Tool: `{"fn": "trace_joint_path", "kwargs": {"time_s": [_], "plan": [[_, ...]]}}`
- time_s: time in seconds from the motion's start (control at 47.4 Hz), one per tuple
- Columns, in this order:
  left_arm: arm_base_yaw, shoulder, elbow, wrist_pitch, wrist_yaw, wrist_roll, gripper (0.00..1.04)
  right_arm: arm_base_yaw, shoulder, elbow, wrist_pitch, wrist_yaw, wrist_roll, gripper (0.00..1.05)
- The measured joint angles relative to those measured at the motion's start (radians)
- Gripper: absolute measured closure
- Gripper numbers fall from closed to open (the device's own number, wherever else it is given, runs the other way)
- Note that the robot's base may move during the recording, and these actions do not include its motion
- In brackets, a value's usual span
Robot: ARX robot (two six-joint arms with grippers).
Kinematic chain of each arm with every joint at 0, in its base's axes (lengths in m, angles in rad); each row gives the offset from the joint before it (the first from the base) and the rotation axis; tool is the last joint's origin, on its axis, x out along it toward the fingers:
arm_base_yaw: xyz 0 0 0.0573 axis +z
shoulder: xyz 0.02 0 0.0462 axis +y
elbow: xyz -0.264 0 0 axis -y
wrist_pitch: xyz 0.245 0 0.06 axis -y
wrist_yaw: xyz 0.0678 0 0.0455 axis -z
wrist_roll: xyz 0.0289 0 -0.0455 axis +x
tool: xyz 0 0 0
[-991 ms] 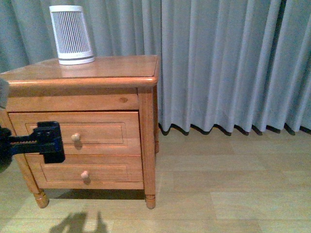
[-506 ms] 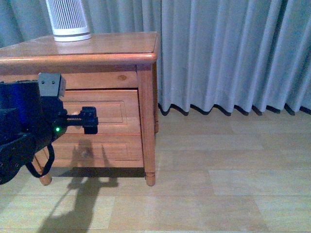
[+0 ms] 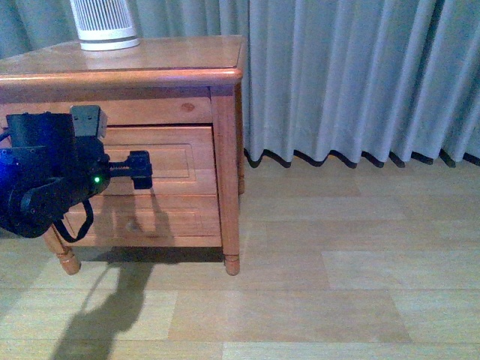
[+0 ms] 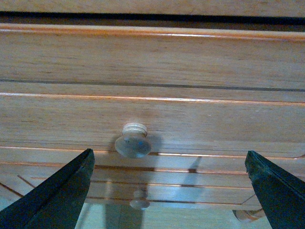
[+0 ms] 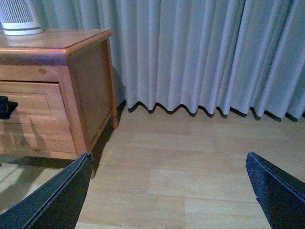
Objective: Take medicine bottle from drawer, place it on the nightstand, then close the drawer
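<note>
The reddish-brown nightstand (image 3: 150,64) stands at the left. Its upper drawer (image 3: 180,159) looks closed. In the front view my left gripper (image 3: 139,169) is right in front of that drawer's panel. In the left wrist view the left gripper (image 4: 169,153) is open. The drawer's pale round knob (image 4: 133,142) lies between the fingers, nearer one side and a short way ahead, untouched. The medicine bottle is out of view. My right gripper (image 5: 168,155) is open and empty over the floor to the right of the nightstand (image 5: 86,81). It does not show in the front view.
A white slatted appliance (image 3: 103,22) stands on the nightstand top at the back left. The lower drawer (image 3: 180,217) and its knob (image 4: 139,201) sit below. Grey curtains (image 3: 352,82) hang behind, above a pale wooden floor (image 3: 337,285).
The nightstand has shifted in the front view as the robot moved. My left arm has reached forward to the upper drawer front, and its open gripper now sits at the knob.
</note>
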Motion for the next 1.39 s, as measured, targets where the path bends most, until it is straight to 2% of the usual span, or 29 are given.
{"fn": "trace_joint_path", "kwargs": {"time_s": [0.422, 0.633, 0.949, 0.97, 1.097, 1.392], "plan": [[0.044, 0.137, 0.190, -0.037, 0.029, 0.000, 0.07, 0.000, 0.000, 0.000, 0.000, 0.000, 0.000, 0.07], [0.056, 0.162, 0.212, -0.042, 0.044, 0.010, 0.08, 0.000, 0.000, 0.000, 0.000, 0.000, 0.000, 0.07], [0.057, 0.171, 0.219, -0.041, 0.044, 0.009, 0.52, 0.000, 0.000, 0.000, 0.000, 0.000, 0.000, 0.07], [0.057, 0.171, 0.219, -0.041, 0.044, 0.009, 0.58, 0.000, 0.000, 0.000, 0.000, 0.000, 0.000, 0.07], [0.055, 0.171, 0.219, -0.036, 0.059, 0.010, 0.76, 0.000, 0.000, 0.000, 0.000, 0.000, 0.000, 0.07], [0.056, 0.166, 0.191, -0.003, 0.062, 0.008, 0.79, 0.000, 0.000, 0.000, 0.000, 0.000, 0.000, 0.07]]}}
